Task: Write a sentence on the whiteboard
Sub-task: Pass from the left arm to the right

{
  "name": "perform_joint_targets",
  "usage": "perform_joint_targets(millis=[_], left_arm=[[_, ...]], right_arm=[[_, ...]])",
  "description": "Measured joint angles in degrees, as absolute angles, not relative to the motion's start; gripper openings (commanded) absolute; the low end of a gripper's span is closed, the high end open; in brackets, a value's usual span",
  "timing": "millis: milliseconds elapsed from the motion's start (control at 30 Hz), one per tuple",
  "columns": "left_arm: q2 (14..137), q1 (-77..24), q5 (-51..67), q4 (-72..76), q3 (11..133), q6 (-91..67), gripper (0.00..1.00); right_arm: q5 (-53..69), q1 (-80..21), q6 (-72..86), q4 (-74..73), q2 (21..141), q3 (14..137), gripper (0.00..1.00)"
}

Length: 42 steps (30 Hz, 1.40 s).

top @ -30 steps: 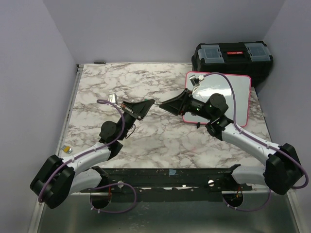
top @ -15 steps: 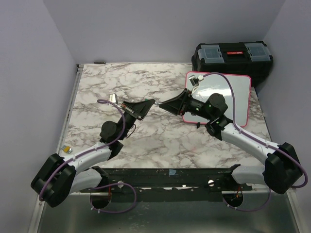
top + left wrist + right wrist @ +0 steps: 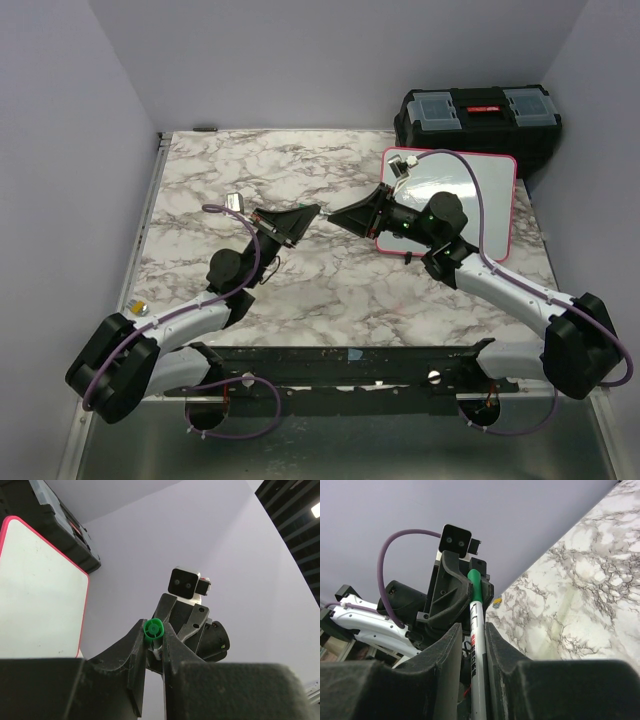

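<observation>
Our left gripper (image 3: 312,212) clenches the green cap (image 3: 153,628) of a marker (image 3: 477,645) above mid-table. Our right gripper (image 3: 335,217) straddles the barrel; we cannot tell whether it pinches. The whiteboard (image 3: 480,200) lies flat at far right, just before the black toolbox (image 3: 480,115).

The top view looks down from behind both arm bases over the whole grey-veined white marble surface (image 3: 300,290). The wrist views sit close behind the left hand (image 3: 153,632) and the right hand (image 3: 472,629), facing each other. Both show the green-capped white marker pen (image 3: 475,605).
</observation>
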<state>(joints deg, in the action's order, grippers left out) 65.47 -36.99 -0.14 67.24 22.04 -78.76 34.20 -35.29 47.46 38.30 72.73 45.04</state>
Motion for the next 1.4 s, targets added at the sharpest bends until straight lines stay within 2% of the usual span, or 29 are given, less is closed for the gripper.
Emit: perform_joint_targets(millis=[267, 333, 433, 533, 567, 667, 733, 767, 900, 1067, 1200, 1400], left_arm=[[65.8, -37.0, 0.5, 67.7, 22.0, -78.9, 0.00], [65.8, -37.0, 0.5, 67.7, 22.0, -79.0, 0.00], [66.0, -37.0, 0.5, 68.0, 22.0, -79.1, 0.00], [66.3, -37.0, 0.5, 68.3, 22.0, -79.3, 0.02], [66.3, -37.0, 0.6, 68.3, 22.0, -79.4, 0.09], [66.5, -37.0, 0.7, 68.7, 21.9, -79.2, 0.59], [66.4, -37.0, 1.1, 68.9, 21.1, -78.9, 0.76], [66.2, -37.0, 1.3, 68.7, 20.7, -78.8, 0.79], [63.7, -36.5, 2.0, 65.9, 18.4, -77.2, 0.79], [54.8, -34.7, 3.6, 58.5, 18.1, -71.5, 0.70], [47.3, -33.6, 5.7, 51.5, 19.1, -64.8, 0.68], [41.6, -30.4, 14.3, 41.7, 21.3, -54.6, 0.64]], right_arm=[[34.2, -35.2, 46.5, 37.4, 72.8, 45.0, 0.19], [34.2, -35.2, 46.5, 37.3, 72.8, 45.0, 0.15], [34.2, -35.2, 46.4, 37.2, 72.8, 45.0, 0.02], [34.2, -35.1, 46.2, 37.1, 72.8, 45.0, 0.01], [34.2, -35.1, 46.1, 37.1, 72.8, 45.0, 0.01], [34.2, -35.1, 45.8, 37.0, 72.7, 45.0, 0.01], [34.2, -35.2, 45.4, 36.5, 72.7, 45.0, 0.01], [34.3, -35.3, 45.2, 36.1, 72.7, 45.0, 0.00], [34.4, -35.3, 43.8, 32.9, 72.0, 45.0, 0.01], [34.5, -35.3, 41.6, 27.6, 69.9, 45.0, 0.01], [36.2, -35.3, 39.4, 23.5, 68.1, 45.1, 0.01], [40.4, -35.3, 35.6, 16.8, 67.4, 46.6, 0.01]])
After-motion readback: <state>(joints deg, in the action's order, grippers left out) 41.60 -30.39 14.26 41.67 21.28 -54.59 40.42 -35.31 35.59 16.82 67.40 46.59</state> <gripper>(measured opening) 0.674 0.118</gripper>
